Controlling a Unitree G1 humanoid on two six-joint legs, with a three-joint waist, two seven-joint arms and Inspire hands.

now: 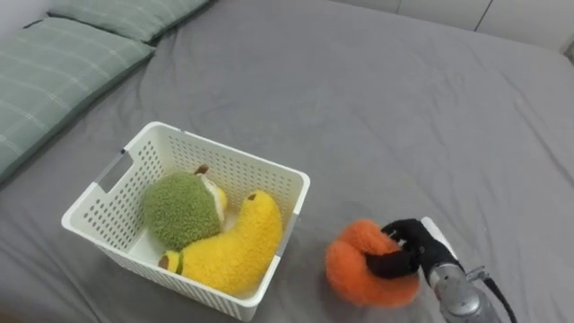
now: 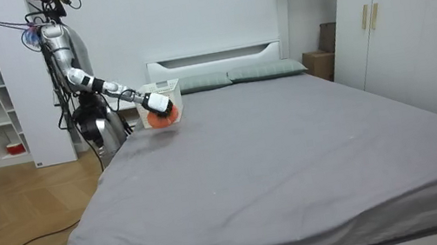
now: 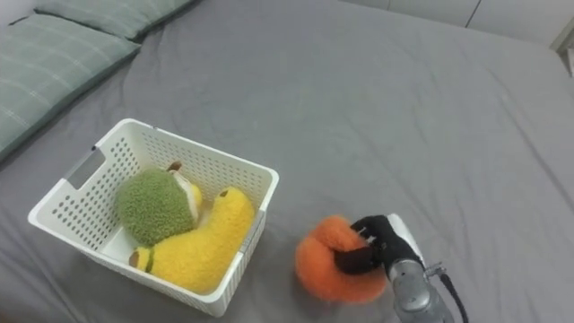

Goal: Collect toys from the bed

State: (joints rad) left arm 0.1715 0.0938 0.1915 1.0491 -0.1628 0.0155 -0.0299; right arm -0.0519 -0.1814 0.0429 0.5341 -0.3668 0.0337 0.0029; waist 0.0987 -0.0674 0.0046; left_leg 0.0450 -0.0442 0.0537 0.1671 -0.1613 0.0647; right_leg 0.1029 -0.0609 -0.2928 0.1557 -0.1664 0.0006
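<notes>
While right robot hand [image 1: 405, 249] clamps orange plush [image 1: 354, 269], grey bed [image 1: 377, 117] lies smooth, white wardrobe [image 2: 415, 30] nearby.

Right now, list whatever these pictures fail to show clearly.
Orange plush toy: what it depicts, eye views; the right hand is curled over its side.
Green plush toy: lower part, eye views, hidden by the yellow plush toy lying against it.
White basket: contents, room view; too small, partly behind the hand.
</notes>
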